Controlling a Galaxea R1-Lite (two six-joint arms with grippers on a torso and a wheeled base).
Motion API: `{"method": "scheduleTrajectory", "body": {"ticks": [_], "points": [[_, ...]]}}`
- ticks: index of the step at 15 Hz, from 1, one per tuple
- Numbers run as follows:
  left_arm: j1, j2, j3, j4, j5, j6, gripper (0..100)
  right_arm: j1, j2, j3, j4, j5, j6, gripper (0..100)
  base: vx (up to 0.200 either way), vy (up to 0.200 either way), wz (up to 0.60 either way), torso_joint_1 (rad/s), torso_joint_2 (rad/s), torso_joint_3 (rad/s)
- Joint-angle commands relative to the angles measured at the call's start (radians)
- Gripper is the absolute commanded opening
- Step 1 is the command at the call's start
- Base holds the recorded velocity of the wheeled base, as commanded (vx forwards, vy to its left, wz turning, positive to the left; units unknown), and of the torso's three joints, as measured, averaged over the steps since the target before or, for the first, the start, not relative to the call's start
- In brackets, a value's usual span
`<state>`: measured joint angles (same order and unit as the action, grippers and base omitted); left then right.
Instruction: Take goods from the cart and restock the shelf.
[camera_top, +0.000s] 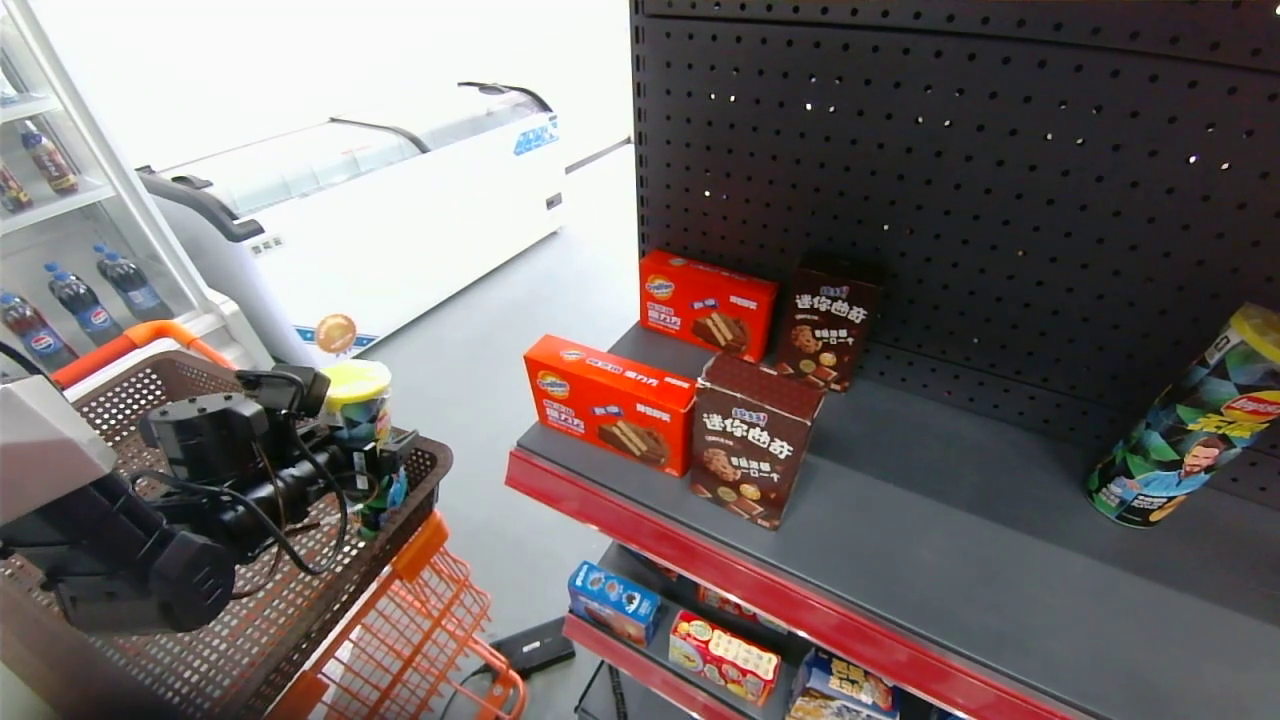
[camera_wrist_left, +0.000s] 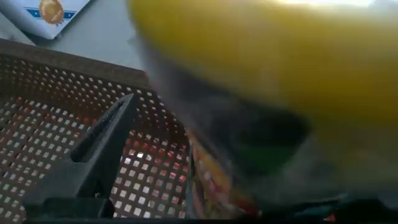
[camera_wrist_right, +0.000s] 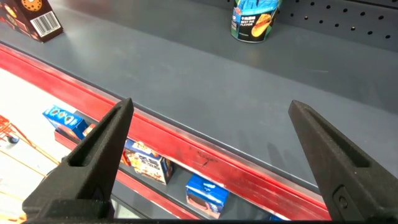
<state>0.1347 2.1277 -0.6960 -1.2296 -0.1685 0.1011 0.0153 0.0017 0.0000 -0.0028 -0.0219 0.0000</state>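
The left gripper (camera_top: 378, 468) sits low over the brown perforated plastic basket (camera_top: 300, 600) that rides on the orange wire cart (camera_top: 430, 610). Right at its fingertips stands a tall round snack canister with a yellow lid (camera_top: 360, 405). The snack canister is upright, its long axis vertical, with the lid above the hand and the foot down inside the basket.

In the left wrist view one black finger (camera_wrist_left: 93, 158) lies alongside the canister, with a strip of basket mesh showing between them. The other finger is hidden behind the canister, but the hand is not clamped on it, only bracketing it.

What the coming move turns on is direction. The dark grey shelf board with a red front edge (camera_top: 950, 540) lies off to this hand's right, across the open aisle floor. The widest bare stretch is farther right again, past the orange-red cardboard boxes (camera_top: 608, 403) and the brown cardboard boxes (camera_top: 752, 440). It ends short of a dark patterned canister with a yellow lid (camera_top: 1190, 420) standing near the pegboard back.

The right gripper (camera_wrist_right: 210, 104) hovers in front of that bare board, fingers spread wide with nothing between them. It is the nearer hand to the shelf, while the left is the nearer to the goods. As I judge it, the left hand needs a firm side grip, then a lift clear of the basket rim and a carry to its right, keeping the canister vertical.
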Motion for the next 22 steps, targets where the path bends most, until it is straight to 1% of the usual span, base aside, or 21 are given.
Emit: {"method": "scheduleTrajectory", "body": {"ticks": [1, 4, 9, 12, 13, 15, 17, 18, 20, 21, 22], "points": [[-0.01, 0.026, -0.04, 0.001, 0.0, 0.0, 0, 0.0, 0.001, 0.0, 0.0, 0.0, 0.0, 100, 0.0, 0.0, 0.0, 0.0, 0.0, 0.0], [-0.015, 0.031, -0.08, 0.012, 0.001, 0.0, 0, 0.0, 0.001, 0.0, 0.0, -0.001, 0.0, 100, 0.0, 0.0, 0.0, 0.0, 0.0, 0.0], [-0.01, 0.009, -0.082, 0.045, 0.006, -0.003, 0, 0.0, 0.001, 0.0, 0.0, -0.001, 0.0, 100, 0.0, 0.0, 0.0, 0.0, 0.0, 0.0], [-0.021, -0.135, -0.079, 0.05, 0.012, -0.006, 0, 0.0, 0.001, 0.0, 0.0, 0.0, 0.0, 100, 0.0, 0.0, 0.0, 0.0, 0.0, 0.0], [-0.04, -0.181, -0.066, 0.05, 0.015, -0.007, 0, 0.0, 0.001, 0.0, 0.0, -0.001, 0.0, 100, 0.0, 0.0, 0.0, 0.0, 0.0, 0.0], [-0.053, -0.285, -0.036, 0.068, 0.009, -0.003, 0, 0.0, 0.001, 0.0, 0.0, 0.0, 0.0, 100, 0.0, 0.0, 0.0, 0.0, 0.0, 0.0], [-0.073, -0.351, -0.083, 0.081, 0.012, -0.006, 0, 0.0, 0.001, 0.0, 0.0, 0.0, 0.0, 100, 0.0, 0.0, 0.0, 0.0, 0.0, 0.0], [-0.078, -0.368, -0.091, 0.084, 0.012, -0.009, 0, 0.0, 0.001, 0.0, 0.0, -0.001, 0.0, 100, 0.0, 0.0, 0.0, 0.0, 0.0, 0.0], [-0.15, -0.476, -0.102, 0.185, 0.011, -0.015, 0, 0.0, 0.001, 0.0, 0.0, 0.0, 0.0, 100, 0.0, 0.0, 0.0, 0.0, 0.0, 0.0], [-0.182, -0.528, -0.122, 0.262, 0.011, -0.026, 0, 0.0, 0.001, 0.0, 0.0, -0.001, 0.0, 100, 0.0, 0.0, 0.0, 0.0, 0.0, 0.0], [-0.201, -0.569, -0.152, 0.337, 0.003, -0.047, 0, 0.0, 0.001, 0.0, 0.0, -0.001, 0.0, 100, 0.0, 0.0, 0.0, 0.0, 0.0, 0.0]]}}
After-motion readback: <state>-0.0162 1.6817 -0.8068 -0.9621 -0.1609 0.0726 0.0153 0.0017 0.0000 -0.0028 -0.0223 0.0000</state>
